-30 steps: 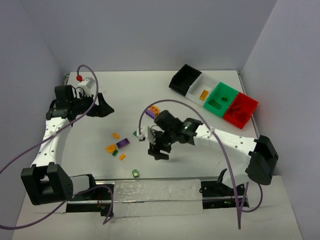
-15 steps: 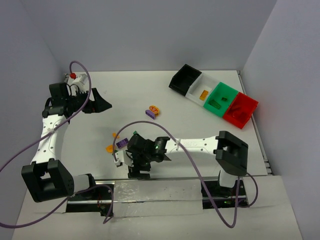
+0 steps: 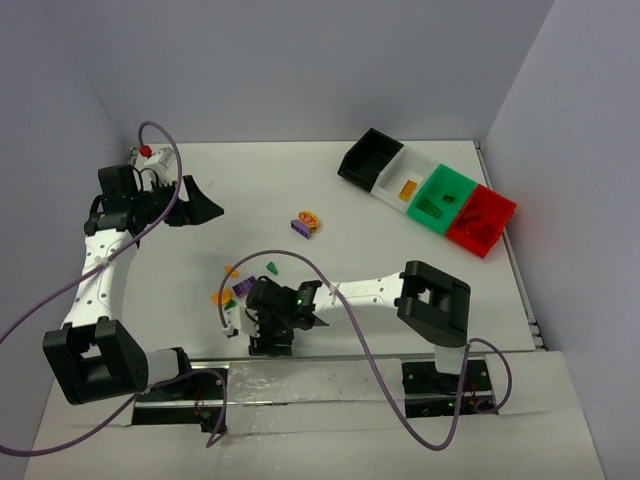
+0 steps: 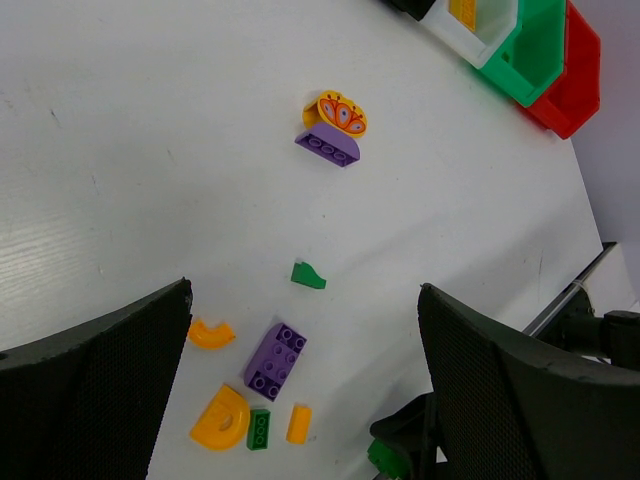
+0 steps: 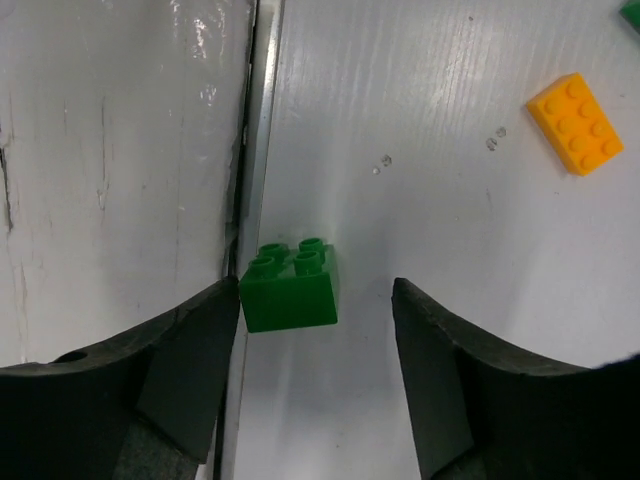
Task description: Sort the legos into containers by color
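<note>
My right gripper stands open astride a green four-stud brick, which sits hard by the left finger. An orange brick lies beyond the green brick. My left gripper gapes wide, well apart from the green brick.

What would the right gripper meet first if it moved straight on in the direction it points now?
Probably the green brick, which lies on the table between the right gripper's open jaws.

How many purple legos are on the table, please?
2. One purple lego touches the patterned orange piece; the other lies in the near cluster. The right arm may hide more.
</note>
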`<action>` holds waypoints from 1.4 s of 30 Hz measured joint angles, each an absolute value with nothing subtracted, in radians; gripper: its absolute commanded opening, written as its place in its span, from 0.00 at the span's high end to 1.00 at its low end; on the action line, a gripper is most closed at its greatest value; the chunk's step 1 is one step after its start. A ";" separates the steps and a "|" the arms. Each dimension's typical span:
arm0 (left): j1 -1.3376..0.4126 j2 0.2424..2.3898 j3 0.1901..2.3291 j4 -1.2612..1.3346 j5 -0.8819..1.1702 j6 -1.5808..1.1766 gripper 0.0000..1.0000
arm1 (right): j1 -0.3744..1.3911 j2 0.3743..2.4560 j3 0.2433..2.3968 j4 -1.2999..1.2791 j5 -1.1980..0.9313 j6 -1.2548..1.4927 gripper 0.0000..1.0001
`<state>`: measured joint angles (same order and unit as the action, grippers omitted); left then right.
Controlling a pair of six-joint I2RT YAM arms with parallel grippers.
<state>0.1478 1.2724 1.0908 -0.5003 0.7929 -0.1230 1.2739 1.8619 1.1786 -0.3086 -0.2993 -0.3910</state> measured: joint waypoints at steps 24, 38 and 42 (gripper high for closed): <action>0.090 1.271 1.086 -0.494 0.680 -0.051 0.04 | 0.410 1.474 1.282 -0.451 -0.314 -0.437 1.00; -0.018 1.270 1.083 -0.471 0.556 -0.038 0.03 | -0.119 1.778 1.460 -0.551 -0.164 -0.517 1.00; -0.018 1.270 1.078 -0.464 0.549 -0.038 0.03 | -0.127 1.850 1.490 -0.560 -0.133 -0.523 0.75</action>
